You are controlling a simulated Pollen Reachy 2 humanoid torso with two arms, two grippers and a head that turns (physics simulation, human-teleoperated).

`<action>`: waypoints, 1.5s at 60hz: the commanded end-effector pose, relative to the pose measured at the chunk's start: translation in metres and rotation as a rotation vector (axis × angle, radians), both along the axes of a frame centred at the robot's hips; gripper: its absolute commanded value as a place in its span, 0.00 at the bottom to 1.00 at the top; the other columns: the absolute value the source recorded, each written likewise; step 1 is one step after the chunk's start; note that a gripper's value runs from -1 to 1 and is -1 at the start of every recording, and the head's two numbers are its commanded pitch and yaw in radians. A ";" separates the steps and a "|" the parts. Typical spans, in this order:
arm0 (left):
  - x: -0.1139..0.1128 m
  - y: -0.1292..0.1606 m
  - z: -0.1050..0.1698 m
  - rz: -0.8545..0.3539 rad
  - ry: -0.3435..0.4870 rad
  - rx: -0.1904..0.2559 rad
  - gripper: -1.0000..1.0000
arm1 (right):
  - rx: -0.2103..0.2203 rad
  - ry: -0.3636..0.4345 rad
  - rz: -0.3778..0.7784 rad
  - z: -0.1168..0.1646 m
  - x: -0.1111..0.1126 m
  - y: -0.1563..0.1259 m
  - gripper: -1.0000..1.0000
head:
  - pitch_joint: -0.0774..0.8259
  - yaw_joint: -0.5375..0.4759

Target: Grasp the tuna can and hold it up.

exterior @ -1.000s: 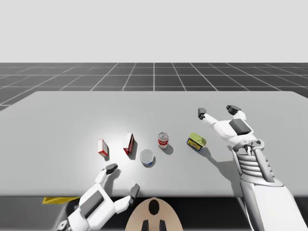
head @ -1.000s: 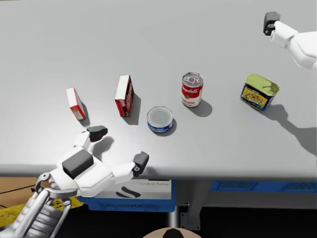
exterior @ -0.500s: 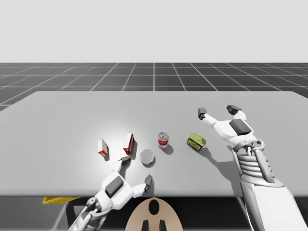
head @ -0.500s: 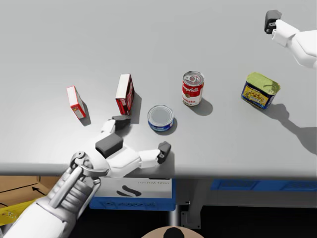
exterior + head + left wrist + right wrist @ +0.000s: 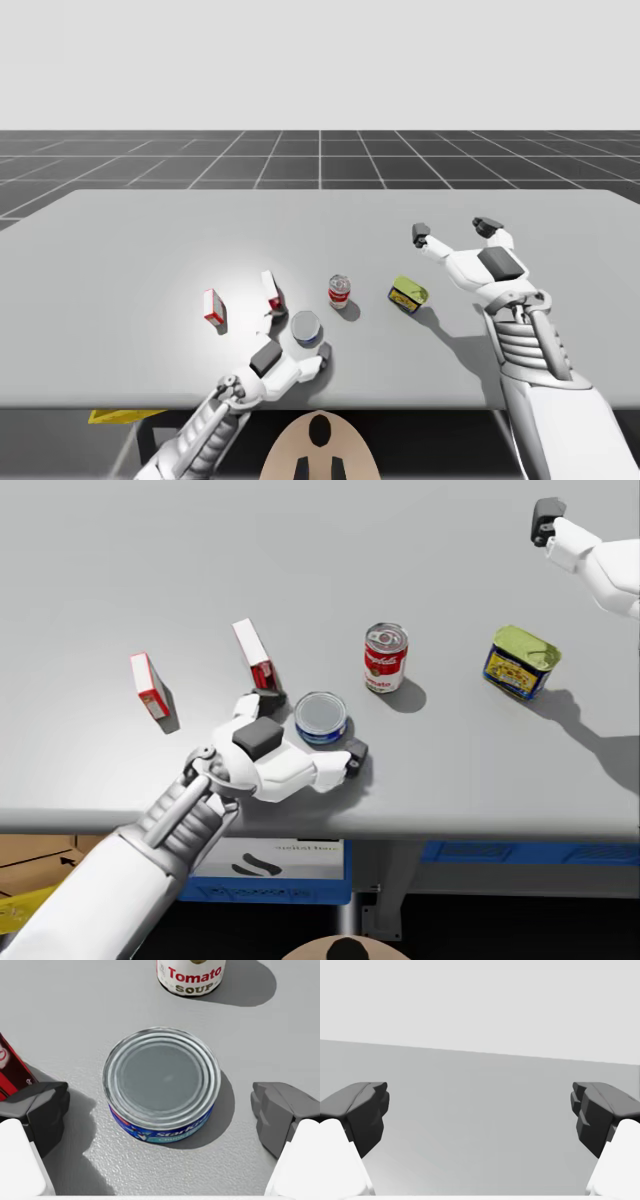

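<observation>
The tuna can [image 5: 161, 1082], low and flat with a silver lid and a blue label, stands upright on the grey table near its front edge [image 5: 307, 327] [image 5: 321, 717]. My left gripper [image 5: 161, 1110] is open around it, one finger on each side with a gap to the can on both sides [image 5: 297, 334] [image 5: 310, 724]. One finger rests against the taller red box [image 5: 253, 655]. My right gripper [image 5: 453, 230] is open above the table at the right, far from the can, with nothing between its fingers [image 5: 480, 1110].
A red soup can [image 5: 386, 658] stands just beyond the tuna can. A green-lidded blue and yellow tin [image 5: 522, 662] lies to the right. A small red and white box [image 5: 149, 686] stands at the left. The table's front edge [image 5: 450, 825] runs close under my left hand.
My left arm has moved forward and right until its open fingers straddle the tuna can. The taller red box has shifted and tilted where the finger met it. My right arm has stayed put.
</observation>
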State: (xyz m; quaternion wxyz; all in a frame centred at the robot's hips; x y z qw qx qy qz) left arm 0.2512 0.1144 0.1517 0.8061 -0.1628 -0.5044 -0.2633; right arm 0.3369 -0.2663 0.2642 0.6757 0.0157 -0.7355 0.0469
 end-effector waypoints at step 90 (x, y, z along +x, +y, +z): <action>0.004 -0.017 0.093 0.019 -0.195 -0.055 1.00 | 0.007 -0.011 -0.011 0.001 0.002 -0.005 0.00 | 0.47 0.60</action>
